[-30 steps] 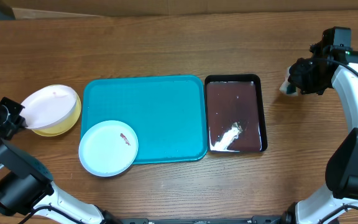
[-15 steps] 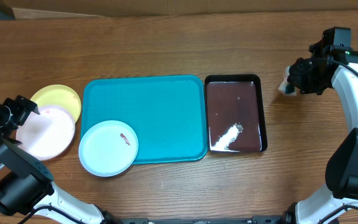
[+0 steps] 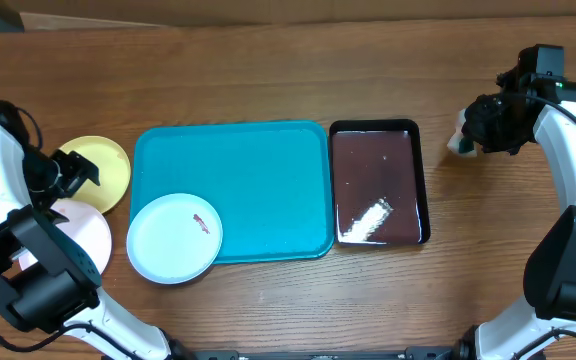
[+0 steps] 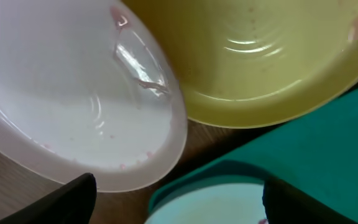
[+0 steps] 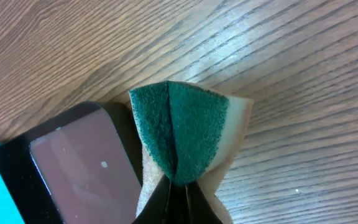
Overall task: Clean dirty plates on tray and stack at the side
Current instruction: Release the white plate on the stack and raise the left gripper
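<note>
Plates first, since they are closest to where I stand. The round light-blue plastic plate sits at the near left corner of the big turquoise rectangular plastic tray, partly hanging over the tray's rim, with a small red-brown smear on its face. It is the only thing on the tray.

Just left of it, off the tray on the brown wooden table, lies the round white plate, faintly pink-flecked. Behind that is the round yellow-green plate. In the wrist view their rims overlap, so I'd call it a loose pile rather than a neat stack.

The left gripper hovers over those two with its fingers spread wide and nothing between them.

To my eye these plates are light, stiff and glossy, so probably slippery when wet. The raised rim looks like the place to pinch, and the blue one's overhanging edge offers a way in.

Further right, touching the turquoise tray, is the smaller glossy black tray, holding what looks like a shallow film of dark liquid.

Farthest off, the right gripper is clamped on a soft green-and-tan sponge, folding it, beyond the black tray.
</note>
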### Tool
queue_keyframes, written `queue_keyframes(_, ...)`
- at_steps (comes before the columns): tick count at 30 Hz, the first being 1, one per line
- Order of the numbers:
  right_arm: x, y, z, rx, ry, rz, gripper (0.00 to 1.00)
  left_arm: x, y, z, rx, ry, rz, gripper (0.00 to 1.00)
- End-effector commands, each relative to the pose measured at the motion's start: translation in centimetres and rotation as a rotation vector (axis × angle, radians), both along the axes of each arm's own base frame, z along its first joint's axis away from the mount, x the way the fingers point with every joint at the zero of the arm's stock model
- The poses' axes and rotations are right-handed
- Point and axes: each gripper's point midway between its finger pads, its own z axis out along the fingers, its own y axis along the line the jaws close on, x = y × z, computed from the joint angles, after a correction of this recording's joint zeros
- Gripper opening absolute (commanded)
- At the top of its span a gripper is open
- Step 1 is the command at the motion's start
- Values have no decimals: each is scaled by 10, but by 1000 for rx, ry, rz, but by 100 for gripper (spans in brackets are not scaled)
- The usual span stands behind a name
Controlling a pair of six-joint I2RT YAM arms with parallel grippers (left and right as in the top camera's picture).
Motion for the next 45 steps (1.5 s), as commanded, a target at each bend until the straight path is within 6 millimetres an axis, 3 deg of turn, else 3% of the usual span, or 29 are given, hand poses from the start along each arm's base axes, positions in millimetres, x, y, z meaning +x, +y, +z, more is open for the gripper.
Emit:
queue_keyframes(1,1,3,0,5,-6,6,4,-17,6,-28,43,61,43,78)
queue_keyframes(4,2,3,1,5,-8,6,4,-16,6,-42,51,47,64,63)
queue_keyframes(12,1,3,0,5,-7,6,4,0,5,-44,31,-25,67,23)
queue_keyframes(21,1,3,0,5,-7,6,4,-1,5,-56,42,-33,67,24)
queue_keyframes(23,2,3,1,5,-8,6,4,-1,6,-56,43,-35,67,7)
queue_keyframes(24,2,3,1,5,-8,6,4,-1,6,-56,44,-36,67,4)
queue_keyframes(29,2,3,1,4,-10,6,4,4,5,-54,33,-55,63,4)
queue_keyframes(33,2,3,1,4,-12,6,4,17,4,-34,7,-99,36,4)
queue_keyframes(39,3,3,1,3,-16,6,4,40,17,21,137,-113,-21,4)
queue_keyframes(42,3,3,1,3,-16,6,4,59,9,36,188,-148,-85,4)
queue_keyframes(45,3,3,1,4,-15,6,4,80,-7,38,211,-190,-140,4)
